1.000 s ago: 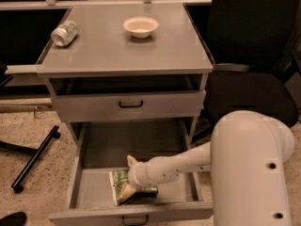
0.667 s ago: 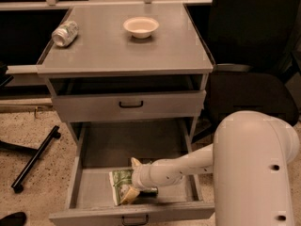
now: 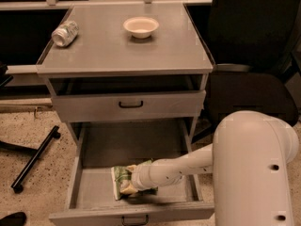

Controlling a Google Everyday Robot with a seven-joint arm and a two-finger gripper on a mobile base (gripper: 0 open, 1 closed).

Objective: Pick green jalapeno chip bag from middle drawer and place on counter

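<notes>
The green jalapeno chip bag (image 3: 118,177) lies in the front part of the open middle drawer (image 3: 131,140), a light-green and white crumpled packet. My gripper (image 3: 129,185) reaches in from the right, low in the drawer, right on the bag's right side and covering part of it. The arm's large white body (image 3: 254,168) fills the lower right. The counter (image 3: 113,51) is the grey cabinet top above.
A crushed silvery can (image 3: 65,33) lies at the counter's left and a white bowl (image 3: 140,26) at its back middle. The upper drawer (image 3: 129,105) is shut. A black chair (image 3: 254,93) stands right of the cabinet; a black chair-base leg (image 3: 35,159) lies on the floor at left.
My gripper has barely moved; it was already right on the bag. The bag has shifted slightly toward the drawer's back.
</notes>
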